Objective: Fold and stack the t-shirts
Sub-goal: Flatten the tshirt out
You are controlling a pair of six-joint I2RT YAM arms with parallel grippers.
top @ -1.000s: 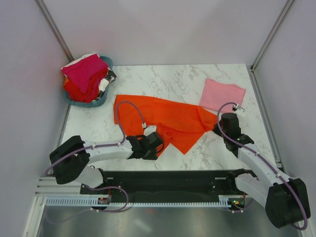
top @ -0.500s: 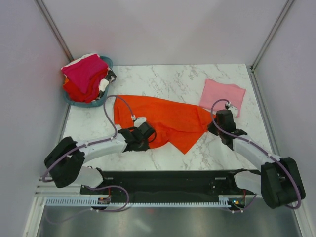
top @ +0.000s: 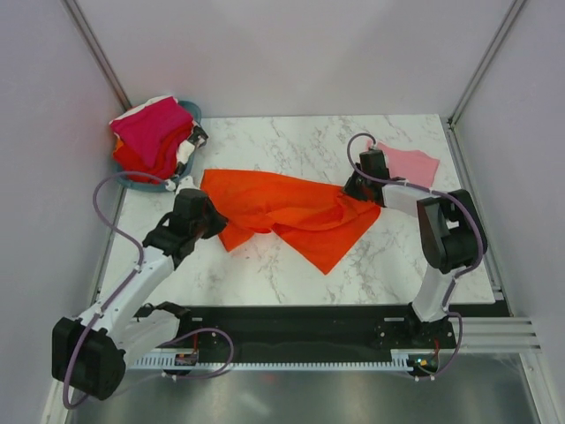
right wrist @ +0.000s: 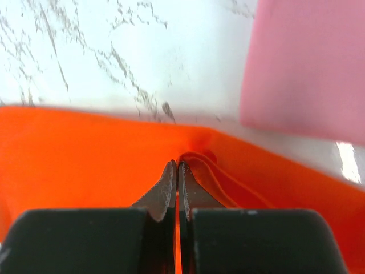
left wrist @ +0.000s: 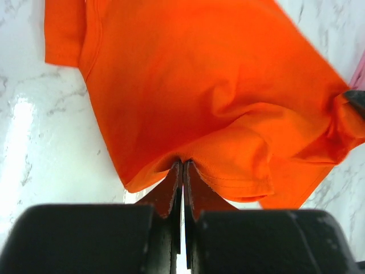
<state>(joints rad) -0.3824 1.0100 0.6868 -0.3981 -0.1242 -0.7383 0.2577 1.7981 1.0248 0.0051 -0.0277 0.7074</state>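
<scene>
An orange-red t-shirt [top: 291, 212] lies stretched and rumpled across the middle of the marble table. My left gripper [top: 208, 221] is shut on its hem at the left end; in the left wrist view the cloth [left wrist: 194, 97] bunches right at the closed gripper tips [left wrist: 183, 164]. My right gripper [top: 357, 187] is shut on the shirt's right edge, with a fold of orange cloth [right wrist: 85, 160] pinched at the tips [right wrist: 177, 165]. A folded light pink t-shirt [top: 410, 162] lies just behind the right gripper, and shows in the right wrist view too [right wrist: 308, 63].
A teal basket [top: 190, 113] at the back left holds a heap of magenta, red and white shirts [top: 152, 132]. Grey walls enclose the table on three sides. The black base rail [top: 300, 331] runs along the near edge.
The left gripper moved left and back and shut on the orange shirt's hem. The right gripper carried its edge left and back.
</scene>
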